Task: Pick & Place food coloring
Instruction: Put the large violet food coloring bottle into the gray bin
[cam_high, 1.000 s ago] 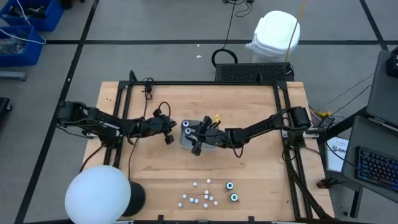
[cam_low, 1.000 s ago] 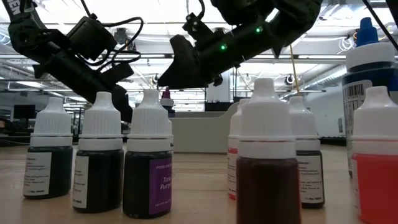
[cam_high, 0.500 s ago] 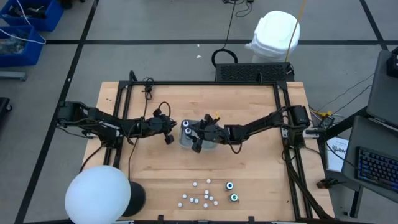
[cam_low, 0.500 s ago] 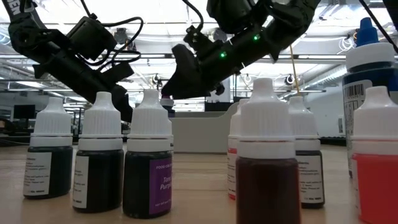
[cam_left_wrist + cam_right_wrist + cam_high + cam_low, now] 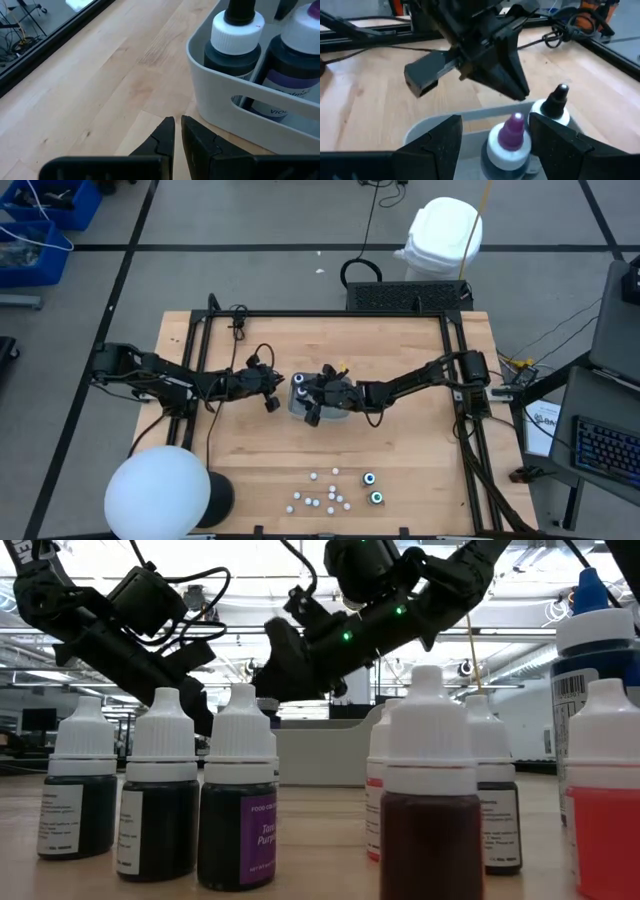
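Around your wooden table [image 5: 400, 450] the floor [image 5: 250, 220] is grey, crossed by dark lines, with blue bins [image 5: 40, 220] at the far left, a white bag-lined bin [image 5: 442, 235] just beyond the far edge, and a keyboard [image 5: 605, 452] on a dark surface to the right. At the near left corner you have a large white globe [image 5: 157, 498] on a dark base. Looking level across the table you see a long open room behind it, with rows of bright ceiling lights [image 5: 250, 580] and a monitor [image 5: 25, 720] at the far left.
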Motion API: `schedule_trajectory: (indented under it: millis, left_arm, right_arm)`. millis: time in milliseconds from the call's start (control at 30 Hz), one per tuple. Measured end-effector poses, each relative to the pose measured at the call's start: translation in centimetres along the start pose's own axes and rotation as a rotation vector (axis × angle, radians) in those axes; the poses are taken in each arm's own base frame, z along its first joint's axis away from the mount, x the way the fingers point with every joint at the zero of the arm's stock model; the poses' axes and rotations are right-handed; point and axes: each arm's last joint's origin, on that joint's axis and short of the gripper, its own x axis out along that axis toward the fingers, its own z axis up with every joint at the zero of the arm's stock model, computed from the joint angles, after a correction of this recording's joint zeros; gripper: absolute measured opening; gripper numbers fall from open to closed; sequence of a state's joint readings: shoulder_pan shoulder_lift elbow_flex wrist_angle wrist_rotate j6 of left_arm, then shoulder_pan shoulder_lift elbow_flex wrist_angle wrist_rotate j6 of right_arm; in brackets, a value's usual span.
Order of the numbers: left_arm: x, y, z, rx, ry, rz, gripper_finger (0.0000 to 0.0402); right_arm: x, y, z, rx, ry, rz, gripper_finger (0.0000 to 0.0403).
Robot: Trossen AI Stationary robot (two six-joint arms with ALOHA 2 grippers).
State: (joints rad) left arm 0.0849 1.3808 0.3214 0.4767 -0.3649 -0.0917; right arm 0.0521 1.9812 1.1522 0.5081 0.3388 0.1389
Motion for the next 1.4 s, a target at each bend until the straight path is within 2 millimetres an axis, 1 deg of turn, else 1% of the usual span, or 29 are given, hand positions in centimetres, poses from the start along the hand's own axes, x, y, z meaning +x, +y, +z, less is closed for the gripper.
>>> schedule_trajectory:
  millis: [200, 400, 500, 667, 833, 1400]
  left_arm:
    - [0.00, 0.00, 0.00, -0.001, 0.000, 0.000, 0.0042]
    - [0.00, 0.00, 0.00, -0.001, 0.000, 0.000, 0.0042]
    - [0.00, 0.00, 0.00, -0.001, 0.000, 0.000, 0.0042]
    - [0.00, 0.00, 0.00, -0.003, 0.000, 0.000, 0.0042]
    - [0.00, 0.00, 0.00, -0.003, 0.000, 0.000, 0.0042]
    - [0.00, 0.00, 0.00, -0.002, 0.000, 0.000, 0.0042]
  right_arm:
    - [0.06, -0.07, -0.41, -0.028, 0.030, -0.004, 0.0192]
    - [0.05, -0.03, -0.40, -0.059, 0.029, 0.001, 0.0136]
    - [0.04, 0.07, -0.38, -0.053, 0.033, 0.041, 0.0110]
    - [0.11, -0.12, -0.29, -0.014, 0.029, 0.048, 0.0110]
    - [0.10, -0.04, 0.23, 0.017, -0.022, 0.058, 0.0110]
    - [0.11, -0.09, 0.01, 0.002, -0.001, 0.047, 0.0118]
